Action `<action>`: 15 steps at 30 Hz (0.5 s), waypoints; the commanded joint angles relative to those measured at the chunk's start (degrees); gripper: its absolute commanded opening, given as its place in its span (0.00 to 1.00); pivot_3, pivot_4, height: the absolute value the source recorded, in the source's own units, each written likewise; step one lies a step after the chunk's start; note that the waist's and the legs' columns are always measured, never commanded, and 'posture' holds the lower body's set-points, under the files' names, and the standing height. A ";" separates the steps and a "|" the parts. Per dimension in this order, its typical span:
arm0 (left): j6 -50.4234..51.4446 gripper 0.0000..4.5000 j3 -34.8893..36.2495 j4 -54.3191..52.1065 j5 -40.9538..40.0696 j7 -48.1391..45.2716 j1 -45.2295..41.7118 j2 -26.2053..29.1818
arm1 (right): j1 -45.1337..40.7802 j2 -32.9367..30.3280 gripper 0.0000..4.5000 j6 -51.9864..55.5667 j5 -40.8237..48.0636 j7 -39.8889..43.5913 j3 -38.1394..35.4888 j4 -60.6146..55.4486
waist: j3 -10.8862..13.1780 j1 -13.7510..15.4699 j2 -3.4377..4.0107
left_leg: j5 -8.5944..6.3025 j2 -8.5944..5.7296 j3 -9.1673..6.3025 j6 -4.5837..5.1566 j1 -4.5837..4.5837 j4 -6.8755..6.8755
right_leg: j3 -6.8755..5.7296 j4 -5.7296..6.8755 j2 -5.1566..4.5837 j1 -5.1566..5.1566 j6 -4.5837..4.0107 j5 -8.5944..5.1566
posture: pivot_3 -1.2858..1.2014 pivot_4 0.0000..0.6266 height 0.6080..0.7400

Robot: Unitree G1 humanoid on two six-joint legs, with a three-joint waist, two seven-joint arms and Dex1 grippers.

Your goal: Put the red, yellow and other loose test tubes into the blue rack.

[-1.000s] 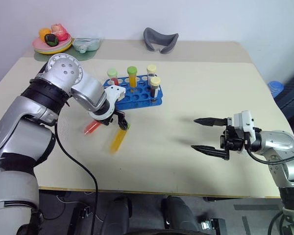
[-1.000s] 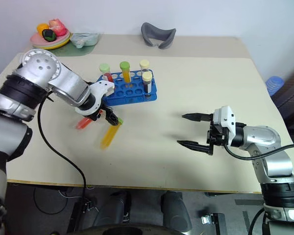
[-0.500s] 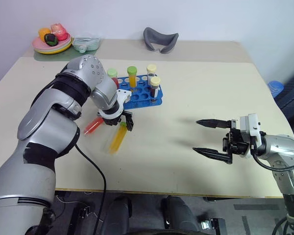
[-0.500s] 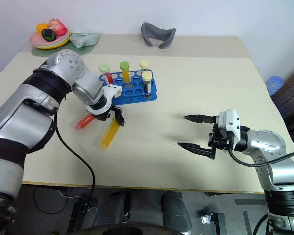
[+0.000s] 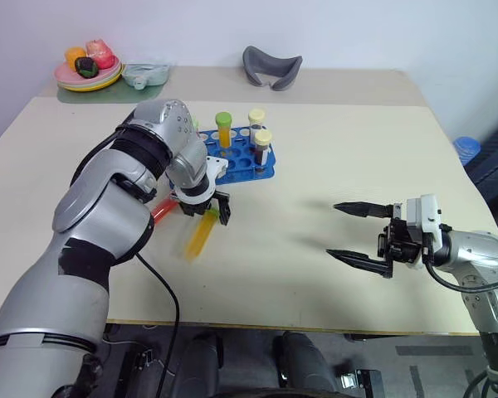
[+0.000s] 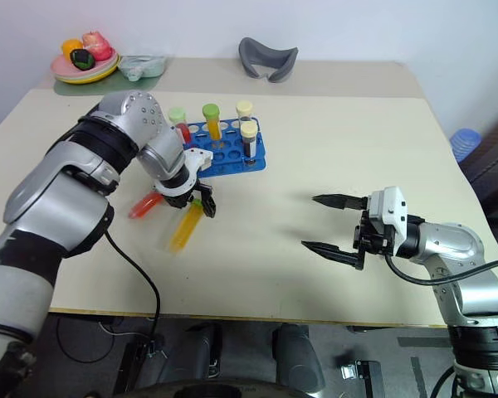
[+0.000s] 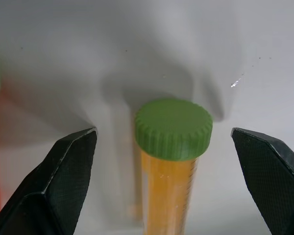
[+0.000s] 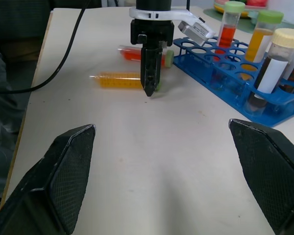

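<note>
A yellow test tube point(image 5: 200, 236) with a green cap point(image 7: 173, 128) lies loose on the table. Just to its left lies a red test tube point(image 5: 159, 210), partly under my left arm. My left gripper point(image 5: 207, 212) points straight down over the yellow tube's cap end. Its fingers point(image 7: 63, 181) stand open on either side of the cap, with gaps on both sides. The blue rack point(image 5: 242, 166) stands just behind, with several capped tubes upright in it. My right gripper point(image 5: 332, 230) hovers open and empty over bare table at the right.
At the table's back left stand a plate of toy food point(image 5: 87, 76) and a small clear container point(image 5: 146, 75). A grey curved object point(image 5: 271, 66) lies at the back middle. A black cable hangs from my left arm.
My left elbow has swung in toward the rack and the left gripper has sunk a little around the yellow tube's cap. The tubes, the rack and my right gripper have stayed put.
</note>
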 commanded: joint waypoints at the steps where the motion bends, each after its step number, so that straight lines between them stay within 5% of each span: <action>1: 0.28 0.71 2.65 1.12 3.58 -1.50 -1.58 -1.07 | -0.10 -0.49 1.00 -0.92 0.67 -0.40 -1.68 -2.44 | 0.00 0.05 0.00 | 0.00 0.00 -0.01 0.00 0.00 0.00 | 0.00 0.00 0.00 0.00 0.00 0.00 | 0.52 0.24 1.00; 5: 0.28 0.27 5.50 2.61 7.73 -2.72 -1.48 -2.26 | -0.40 -0.82 1.00 -0.71 0.70 -0.59 -1.84 -2.35 | 0.00 0.16 0.01 | 0.00 -0.02 0.00 0.00 0.00 0.00 | 0.00 -0.01 -0.01 0.02 0.01 -0.01 | 0.52 0.24 1.00; 15: 0.28 0.25 8.33 5.73 11.95 -5.66 -2.14 -3.07 | -1.46 -0.97 1.00 -0.88 0.29 -0.48 -1.16 -1.23 | 0.00 0.18 0.00 | 0.00 -0.07 -0.02 0.01 0.01 0.03 | 0.00 0.01 -0.07 0.05 0.05 -0.03 | 0.52 0.24 1.00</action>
